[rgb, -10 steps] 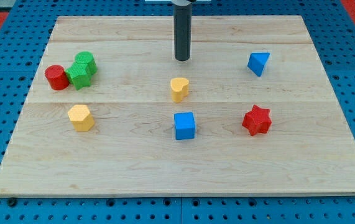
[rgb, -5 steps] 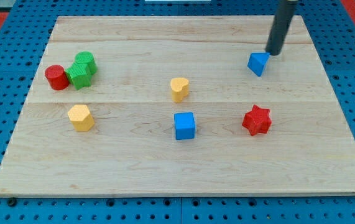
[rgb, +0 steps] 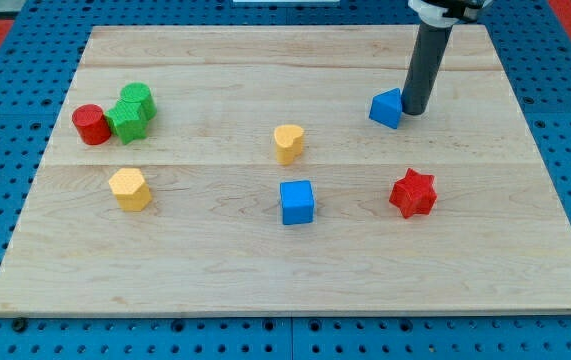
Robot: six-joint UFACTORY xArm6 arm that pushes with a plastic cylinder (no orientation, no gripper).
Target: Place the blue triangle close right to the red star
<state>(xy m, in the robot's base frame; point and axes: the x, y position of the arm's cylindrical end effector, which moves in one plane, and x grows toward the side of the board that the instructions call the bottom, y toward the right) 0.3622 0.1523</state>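
Tool: no gripper or hand here — just a rod, so nothing opens, closes or grips.
My tip: on the wooden board, touching the blue triangle's right side.
Blue triangle: toward the view's top-right, above and slightly left of the red star — well apart.
Blue cube: left of the star.

Pale wooden board on a blue pegboard table, red patches at the top corners.
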